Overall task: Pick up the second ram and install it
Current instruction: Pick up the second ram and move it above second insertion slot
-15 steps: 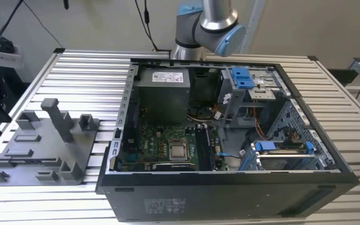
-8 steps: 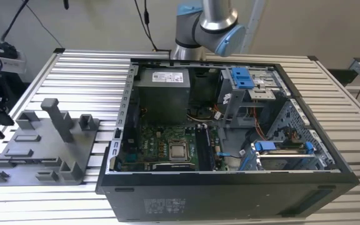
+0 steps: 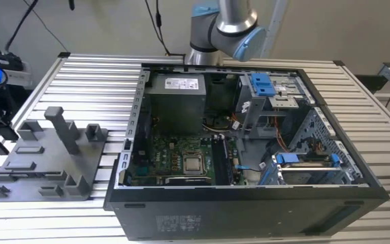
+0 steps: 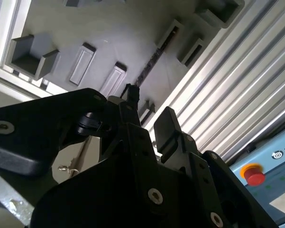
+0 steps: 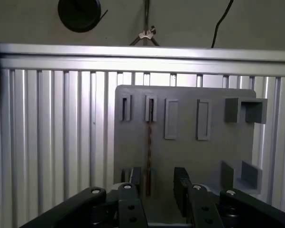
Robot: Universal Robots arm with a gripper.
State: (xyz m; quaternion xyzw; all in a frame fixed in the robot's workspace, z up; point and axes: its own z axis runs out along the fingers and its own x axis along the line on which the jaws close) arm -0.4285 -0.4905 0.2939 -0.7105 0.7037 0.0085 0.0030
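My hand (image 5: 157,172) hangs open over the grey holder (image 5: 213,156) with nothing in it, its two fingers (image 5: 181,183) set well apart. The memory stick (image 5: 149,142) stands on its long edge in that holder. Its far end is seated in a narrow slot block, and its near end runs in below the gap between my fingers. Neither finger touches it. In both wrist views the stick sits closer to one finger than to the other.

That offset is my main worry. If I go straight down and close, I judge the nearer finger would meet the stick first and shove it sideways, so it could tip in its slot or twist in the grip. The stick is thin, so a skewed pinch might catch only an edge and let it slip on the lift. My fingertips are also still well above the small blocks at the stick's near end, and a slight misaim could land one on them.

I count one hand with two fingers, one stick and one holder. In the first wrist view the holder carries four narrow blocks in a row and two open brackets. It lies on one ribbed table (image 3: 87,81), to the exterior view's left of one open computer case (image 3: 249,216). There is one red button (image 4: 253,175).
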